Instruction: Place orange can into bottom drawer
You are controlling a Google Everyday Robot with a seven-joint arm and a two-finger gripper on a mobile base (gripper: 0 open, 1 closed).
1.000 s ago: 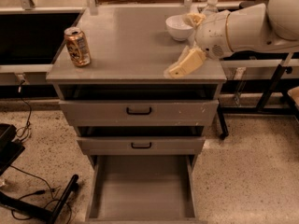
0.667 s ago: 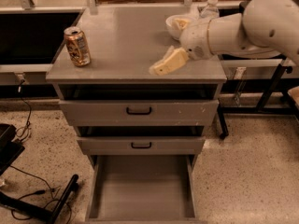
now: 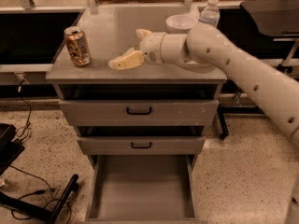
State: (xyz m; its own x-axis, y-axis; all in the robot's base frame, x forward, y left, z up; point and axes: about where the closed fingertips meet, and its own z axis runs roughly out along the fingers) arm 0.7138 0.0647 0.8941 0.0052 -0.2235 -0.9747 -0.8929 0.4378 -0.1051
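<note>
Camera view: pincer [image 3: 133, 46] near orange can [image 3: 77, 46]

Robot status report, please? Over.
Two-finger gripper open, empty, over grey cabinet top. Small orange-copper metal can upright, untouched. Wide grey bottom drawer open. Nothing between gripper and can.

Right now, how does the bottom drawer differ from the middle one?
The bottom drawer is pulled far out; the middle drawer is nearly shut. The middle drawer bears a black handle; the bottom drawer shows none. Both are grey. The gripper, jaws open, hovers over the cabinet top near the orange can.
</note>
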